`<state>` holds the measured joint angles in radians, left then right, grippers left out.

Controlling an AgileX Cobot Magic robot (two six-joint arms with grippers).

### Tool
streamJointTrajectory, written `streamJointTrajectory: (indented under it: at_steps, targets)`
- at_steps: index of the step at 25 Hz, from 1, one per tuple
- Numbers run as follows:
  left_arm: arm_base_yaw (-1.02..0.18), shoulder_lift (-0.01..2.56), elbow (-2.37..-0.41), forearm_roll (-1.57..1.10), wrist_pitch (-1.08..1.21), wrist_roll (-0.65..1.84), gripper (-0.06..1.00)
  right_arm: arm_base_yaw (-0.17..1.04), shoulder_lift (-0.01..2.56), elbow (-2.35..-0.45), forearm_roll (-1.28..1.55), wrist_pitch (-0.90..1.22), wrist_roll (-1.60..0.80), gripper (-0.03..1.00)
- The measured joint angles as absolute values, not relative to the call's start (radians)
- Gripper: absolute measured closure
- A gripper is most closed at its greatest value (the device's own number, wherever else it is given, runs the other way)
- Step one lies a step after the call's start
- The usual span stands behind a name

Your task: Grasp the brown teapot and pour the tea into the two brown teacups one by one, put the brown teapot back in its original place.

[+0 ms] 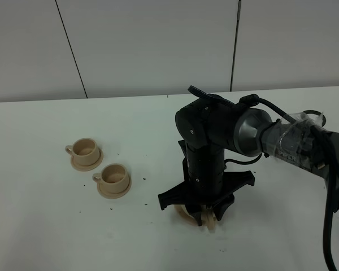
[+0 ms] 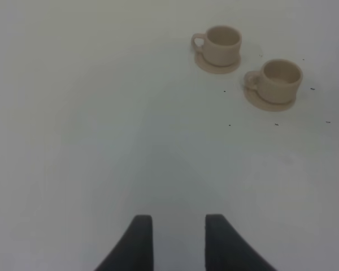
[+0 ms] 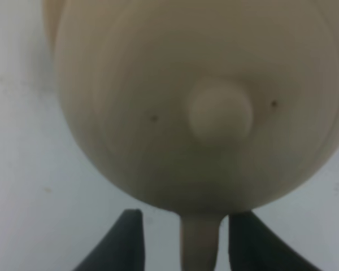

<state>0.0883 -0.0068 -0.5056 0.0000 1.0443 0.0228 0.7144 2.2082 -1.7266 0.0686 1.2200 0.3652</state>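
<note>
Your brown teapot (image 3: 203,101) sits on the worktop (image 1: 56,226) right of the middle, directly beneath the right claw (image 3: 186,226). It is well apart from the two brown teacups (image 1: 114,176), which stand on small saucers to the left. The right claw straddles the loop handle (image 3: 199,245) with its jaws parted; white shows on each side of the handle, so nothing is gripped. The left claw (image 2: 175,243) hovers over bare worktop, jaws apart and empty.

Treat the pot as stiff, brittle clay — smooth, likely slick, and heavier if tea is inside, with the weight hanging forward of the handle. The handle is the only sensible hold; close squarely on it or the pot may swing. The lid under the lid knob (image 3: 220,111) is probably loose and could slide off in a steep tilt.

From the high camera the arm hides nearly the whole pot. Only a beige sliver (image 1: 182,214) shows — you cannot tell pot from wide saucer there. The spout is out of view, and whether the cups hold tea is unclear.
</note>
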Motion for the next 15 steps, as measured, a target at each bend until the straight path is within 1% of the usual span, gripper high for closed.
streamJointTrajectory:
  at_steps: [4, 11, 15]
  targets:
    - [0.088, -0.007, -0.506, 0.000, 1.044, 0.023, 0.65, 0.714, 2.208, -1.727, 0.044, 1.220, 0.365, 0.62]
    - [0.088, -0.007, -0.506, 0.000, 1.044, 0.023, 0.65, 0.714, 2.208, -1.727, 0.029, 1.224, 0.356, 0.68]
    - [0.088, -0.007, -0.506, 0.000, 1.044, 0.025, 0.65, 0.714, 2.208, -1.727, 0.023, 1.224, 0.350, 0.69]
